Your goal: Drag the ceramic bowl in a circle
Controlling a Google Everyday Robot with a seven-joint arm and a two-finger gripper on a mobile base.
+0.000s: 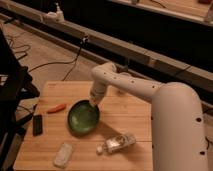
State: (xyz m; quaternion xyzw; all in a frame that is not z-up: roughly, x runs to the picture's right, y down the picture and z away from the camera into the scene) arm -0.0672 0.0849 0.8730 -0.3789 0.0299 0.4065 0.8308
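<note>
- The claw [93, 102] reaches down from the smooth white arm [150, 95] to the upper right rim of the ceramic bowl [83, 118]; its grip cannot be told.
- The bowl, round, shallow, glossy green with a dark rim, sits left of centre on the wooden plank desk [125, 112].
- An orange carrot [56, 107] and a flat black rectangular object [37, 124] lie to its left.
- A pale translucent packet [63, 154] and a clear plastic bottle [116, 144] lie near the front edge.

White arm [150, 92] bent at the elbow, reaching leftward and down, hand [93, 101] low at the tabletop.
</note>
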